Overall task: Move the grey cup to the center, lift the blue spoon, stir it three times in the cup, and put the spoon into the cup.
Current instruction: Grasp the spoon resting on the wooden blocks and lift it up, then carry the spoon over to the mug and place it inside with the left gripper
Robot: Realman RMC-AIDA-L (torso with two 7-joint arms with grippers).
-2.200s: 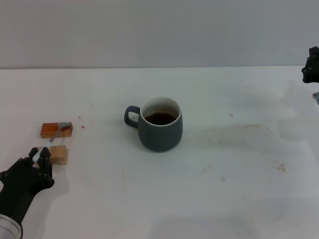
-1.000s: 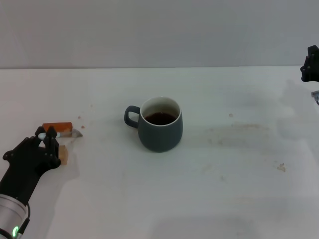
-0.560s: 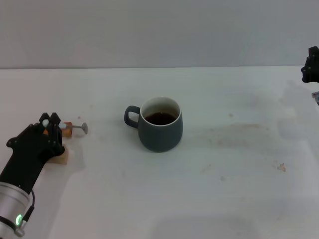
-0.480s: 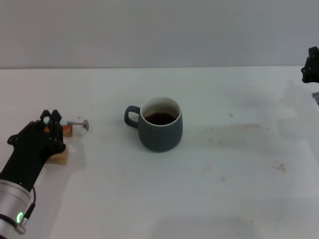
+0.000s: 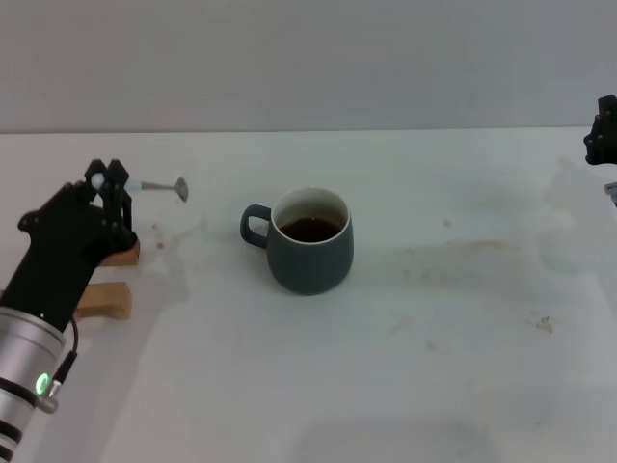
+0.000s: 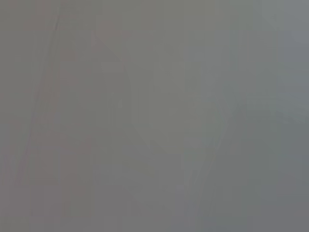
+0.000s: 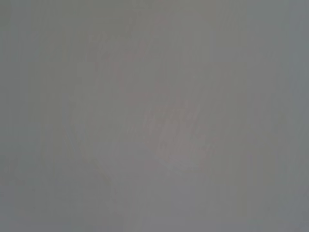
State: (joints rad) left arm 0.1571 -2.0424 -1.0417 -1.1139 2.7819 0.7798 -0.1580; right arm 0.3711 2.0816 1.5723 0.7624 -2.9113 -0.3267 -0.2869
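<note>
Left gripper (image 5: 104, 179) pinching the spoon (image 5: 154, 186) by its handle tip, held level above the table left of the centred cup (image 5: 307, 241); so slight a hold may let it pivot or drop.

No readable text, labels, brands or numbers in any view. The grey cup (image 5: 309, 241) has a plain, unmarked wall, and the tabletop (image 5: 434, 338) carries only stains, no print. Both wrist views show blank grey with nothing legible.
</note>
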